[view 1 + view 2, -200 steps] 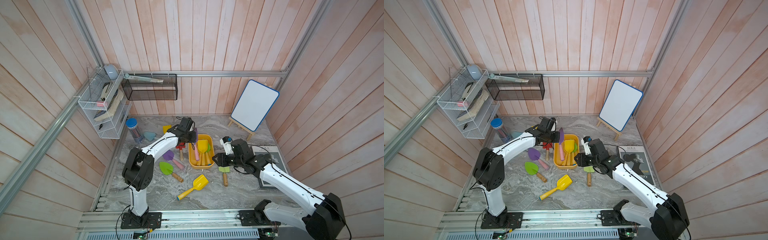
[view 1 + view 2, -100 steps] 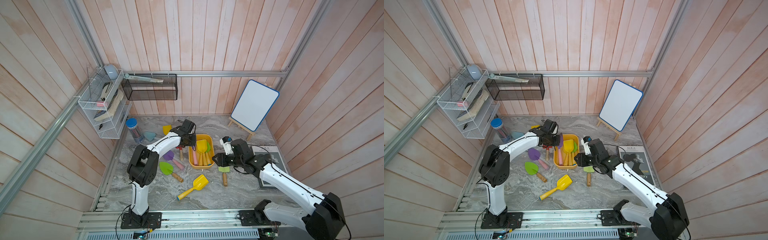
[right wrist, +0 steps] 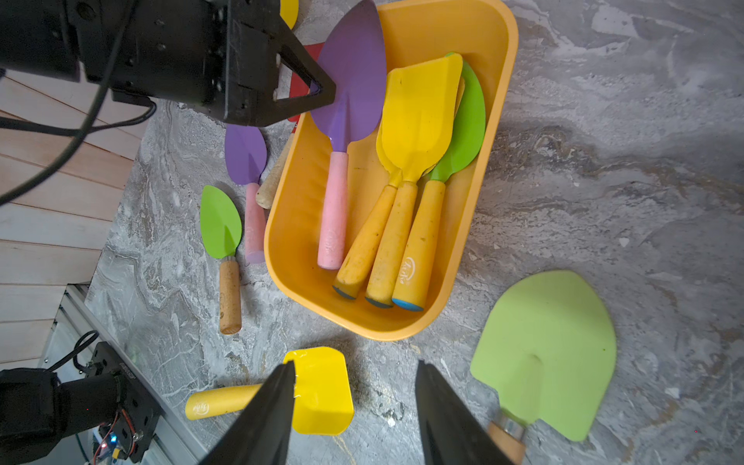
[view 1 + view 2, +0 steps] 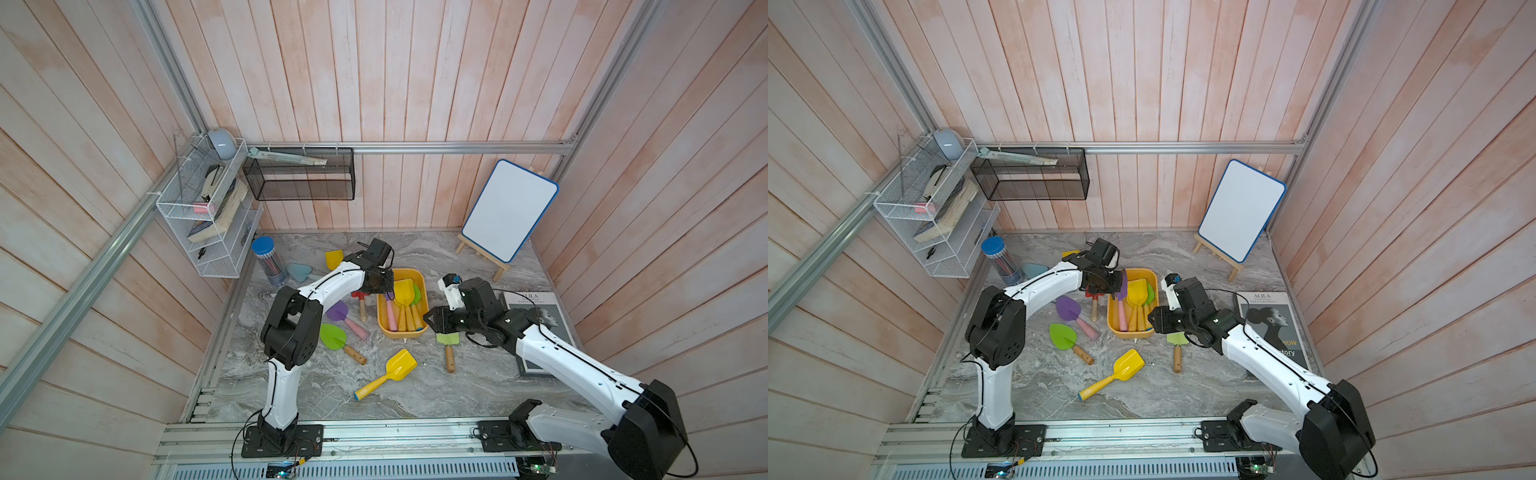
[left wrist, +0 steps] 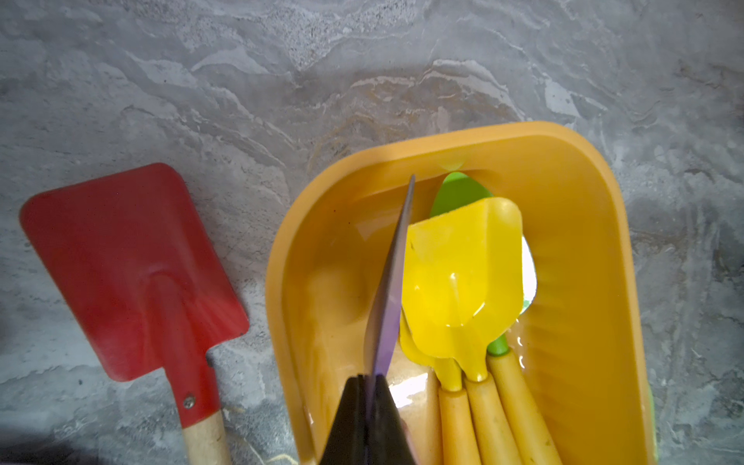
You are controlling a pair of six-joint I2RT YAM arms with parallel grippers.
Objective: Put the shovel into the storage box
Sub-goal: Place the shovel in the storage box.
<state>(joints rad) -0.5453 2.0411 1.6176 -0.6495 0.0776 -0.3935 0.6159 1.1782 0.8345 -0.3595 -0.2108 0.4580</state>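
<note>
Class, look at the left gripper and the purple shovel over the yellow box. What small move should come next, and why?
Probably open the left gripper. It is shut on the blade of the purple shovel, whose pink handle already seems to lie inside the storage box. The blade is over the box too, so letting go should drop the shovel in.

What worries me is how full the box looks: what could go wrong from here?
1. The left tool pinches the purple shovel by its blade, on edge, over the box. Once released, it could topple onto the yellow shovels or lean over the rim.
2. The open right tool hovers close to the box's near end. A move toward it might shove the box.
</note>
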